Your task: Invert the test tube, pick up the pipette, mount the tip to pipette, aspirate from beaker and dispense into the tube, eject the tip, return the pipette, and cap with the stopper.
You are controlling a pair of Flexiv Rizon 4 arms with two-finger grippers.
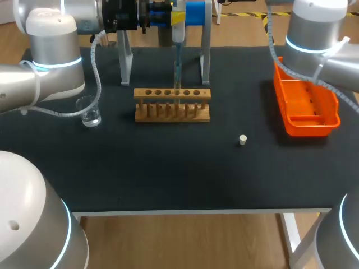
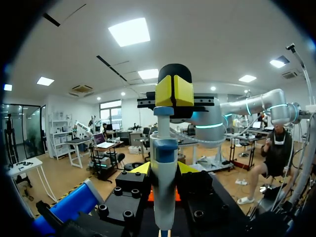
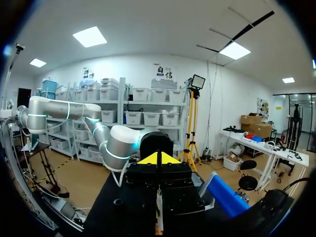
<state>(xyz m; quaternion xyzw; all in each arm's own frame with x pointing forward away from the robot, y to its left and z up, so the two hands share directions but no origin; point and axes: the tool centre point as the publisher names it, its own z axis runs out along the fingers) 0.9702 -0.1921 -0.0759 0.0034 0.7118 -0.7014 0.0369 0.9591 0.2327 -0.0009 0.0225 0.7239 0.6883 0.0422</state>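
From above, the pipette [image 1: 178, 53] hangs upright at the table's far middle, between the two metal legs of a stand [image 1: 205, 56]. Its lower end is over the one wooden rack [image 1: 171, 112]; whether it enters a tube cannot be told. The left arm [image 1: 53, 61] comes in beside it, its cable looping close to the single beaker [image 1: 89, 112], which holds a little clear liquid at the bottom. One white stopper [image 1: 242, 140] lies on the black table [image 1: 168, 179], well apart from the rack. One orange tray [image 1: 308, 109] sits at the right, its far end under the right arm [image 1: 320, 39] (what it holds cannot be made out). In the left wrist view the left gripper [image 2: 164, 170] pinches the pipette, one yellow tip on each side of its body. In the right wrist view the right gripper [image 3: 158, 159] has its jaws pressed together, tip against tip
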